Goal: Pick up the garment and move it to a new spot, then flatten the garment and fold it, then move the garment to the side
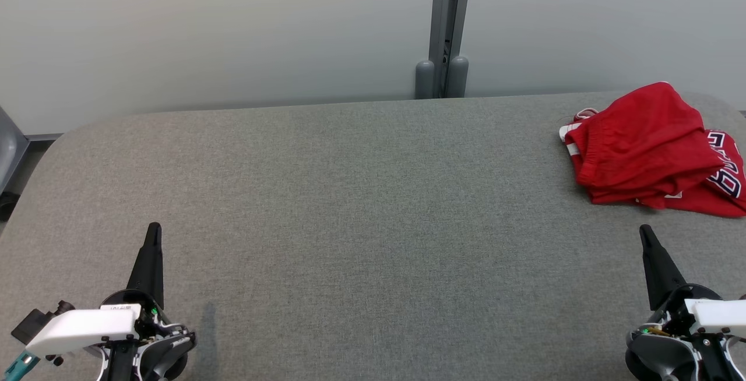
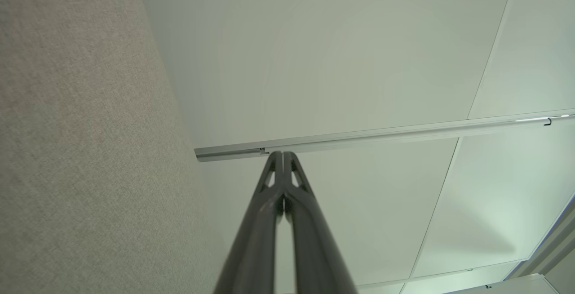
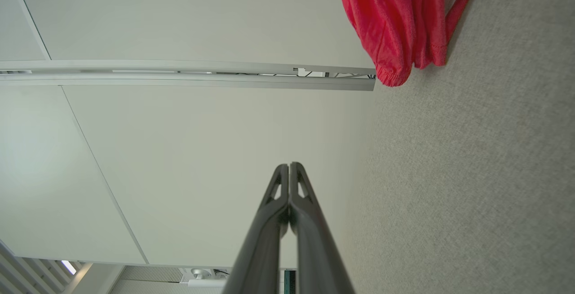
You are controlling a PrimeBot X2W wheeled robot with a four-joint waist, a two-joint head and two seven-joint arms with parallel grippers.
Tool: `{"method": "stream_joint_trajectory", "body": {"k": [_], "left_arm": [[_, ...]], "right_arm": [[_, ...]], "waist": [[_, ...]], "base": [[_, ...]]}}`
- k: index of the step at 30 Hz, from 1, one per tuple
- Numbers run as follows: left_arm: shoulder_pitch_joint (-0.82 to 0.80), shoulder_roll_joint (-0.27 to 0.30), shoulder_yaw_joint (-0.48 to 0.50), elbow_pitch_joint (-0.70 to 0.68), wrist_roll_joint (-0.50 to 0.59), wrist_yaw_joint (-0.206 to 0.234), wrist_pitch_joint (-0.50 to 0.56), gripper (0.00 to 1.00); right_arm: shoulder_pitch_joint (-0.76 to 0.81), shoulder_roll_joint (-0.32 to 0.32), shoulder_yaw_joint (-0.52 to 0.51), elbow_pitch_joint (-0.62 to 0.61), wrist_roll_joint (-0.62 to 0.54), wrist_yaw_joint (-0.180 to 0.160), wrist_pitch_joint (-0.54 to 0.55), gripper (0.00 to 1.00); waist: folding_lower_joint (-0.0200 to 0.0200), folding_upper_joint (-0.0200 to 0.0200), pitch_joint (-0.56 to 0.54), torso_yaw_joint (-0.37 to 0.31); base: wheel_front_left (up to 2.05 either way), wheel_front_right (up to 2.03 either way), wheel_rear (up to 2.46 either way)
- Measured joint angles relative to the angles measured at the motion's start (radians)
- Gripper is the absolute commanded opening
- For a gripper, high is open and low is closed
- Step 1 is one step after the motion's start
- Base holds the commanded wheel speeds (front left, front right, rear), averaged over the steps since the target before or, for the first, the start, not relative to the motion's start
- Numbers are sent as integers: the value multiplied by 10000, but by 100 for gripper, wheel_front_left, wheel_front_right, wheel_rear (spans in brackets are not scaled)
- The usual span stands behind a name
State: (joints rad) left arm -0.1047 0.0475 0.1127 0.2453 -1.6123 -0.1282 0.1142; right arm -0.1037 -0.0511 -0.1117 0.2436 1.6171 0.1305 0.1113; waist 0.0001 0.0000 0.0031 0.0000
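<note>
I count one garment (image 1: 647, 142): a red piece with white trim and dark-and-white lettering. It lies crumpled in a heap at the far right of the grey fabric tabletop (image 1: 361, 206), near its back edge, and the right border of my head view cuts part of it off.

I have two tools. The left tool (image 1: 154, 229) sits at the lower left with its two dark fingers pressed together to a single point, holding nothing. The right tool (image 1: 646, 230) sits at the lower right, pinched together the same way and also empty. Both hang low over the tabletop, well apart from each other.

The garment lies ahead of the right tool and apart from it, with bare grey tabletop between them.

Behind the tabletop is a pale wall (image 1: 233, 31) with one upright grey post (image 1: 449, 25). Two rounded grey caps (image 1: 441, 78) stand side by side at the foot of the post. A grey shape shows at the left border, but I cannot tell what it is.
</note>
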Motion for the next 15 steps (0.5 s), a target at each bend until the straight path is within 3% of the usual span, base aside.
{"method": "stream_joint_trajectory", "body": {"k": [15], "left_arm": [[0,0,0,0,0,2,0,0]], "right_arm": [[0,4,-8,0,-2,0,17,0]], "waist": [[0,0,0,0]], "base": [[0,0,0]]}}
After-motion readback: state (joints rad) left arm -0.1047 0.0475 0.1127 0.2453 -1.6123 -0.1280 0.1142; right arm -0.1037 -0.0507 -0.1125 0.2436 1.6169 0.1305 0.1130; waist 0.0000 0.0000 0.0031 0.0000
